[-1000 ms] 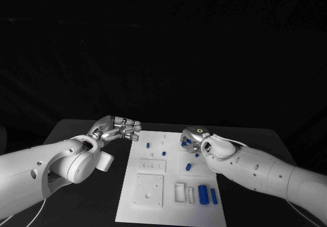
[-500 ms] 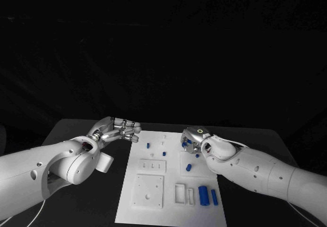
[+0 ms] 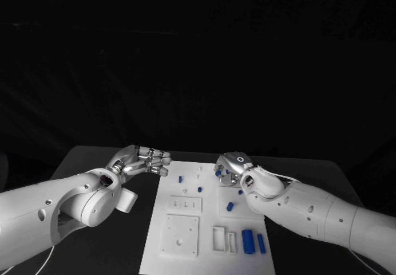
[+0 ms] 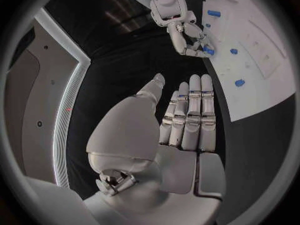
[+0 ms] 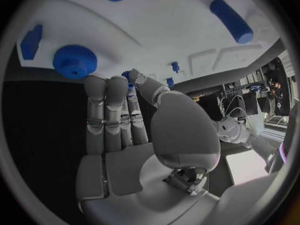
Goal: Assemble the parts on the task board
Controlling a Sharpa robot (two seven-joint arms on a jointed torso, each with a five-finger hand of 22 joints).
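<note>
The right hand [image 3: 230, 170] reaches over the task board's [image 3: 188, 252] far right edge, fingers on a small blue part [image 4: 208, 50]; whether it grips, I cannot tell. The left hand [image 3: 145, 160] hovers empty, fingers loosely extended, beside the board. It should pinch squarely before lifting.

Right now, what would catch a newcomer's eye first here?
The white board glows against the black table, dotted with small blue parts. Two silver hands flank its far end: the left hand hangs beside the board's left edge, the right hand reaches over the blue parts near the right edge.
</note>
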